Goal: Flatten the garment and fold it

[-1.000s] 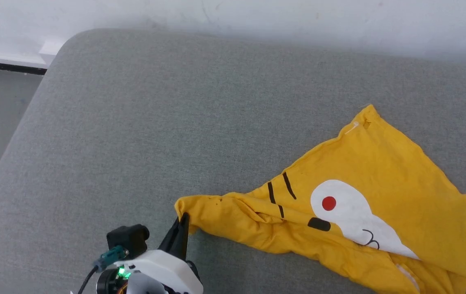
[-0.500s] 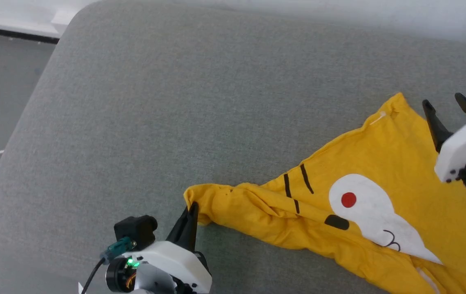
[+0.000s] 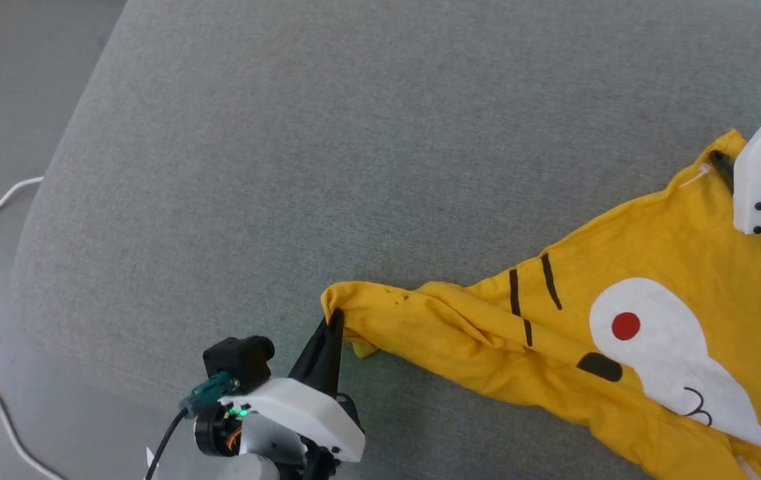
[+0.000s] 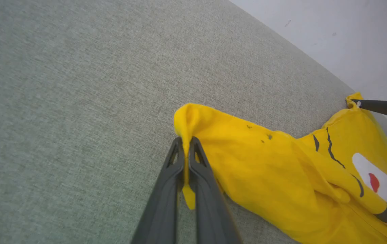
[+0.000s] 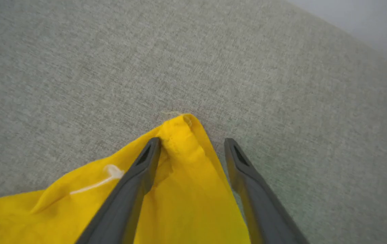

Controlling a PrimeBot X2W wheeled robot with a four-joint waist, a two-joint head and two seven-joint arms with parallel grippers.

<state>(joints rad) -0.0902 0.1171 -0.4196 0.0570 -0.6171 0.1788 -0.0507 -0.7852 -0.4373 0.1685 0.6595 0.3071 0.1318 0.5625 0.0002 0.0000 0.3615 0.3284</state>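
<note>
My left gripper [image 4: 186, 145] is clenched on one corner of the garment [image 3: 653, 253]. A thin pleat of the yellow cloth is pressed between my two fingers, and a small tip of it sticks out below the pinch. My right gripper [image 5: 191, 142] is spread wide and holds nothing. Its fingers stand on both sides of the far pointed corner, one resting on the cloth and the other over the grey cushion [image 3: 353, 133] just beside it.

The garment lies on this cushion, toward its right and near part, with the printed side up. Part of it runs out of the head view at the lower right, so I cannot tell how that part lies.

I judge the task to be in its early stage. The flattening is begun but not done: near my left gripper the cloth is bunched in long rolled creases, and only the area around the white patch looks rather smooth. I see no proper fold made. What is left, I think, is to close my right fingers on the far corner, draw the two corners apart, smooth the cloth, and then fold.
</note>
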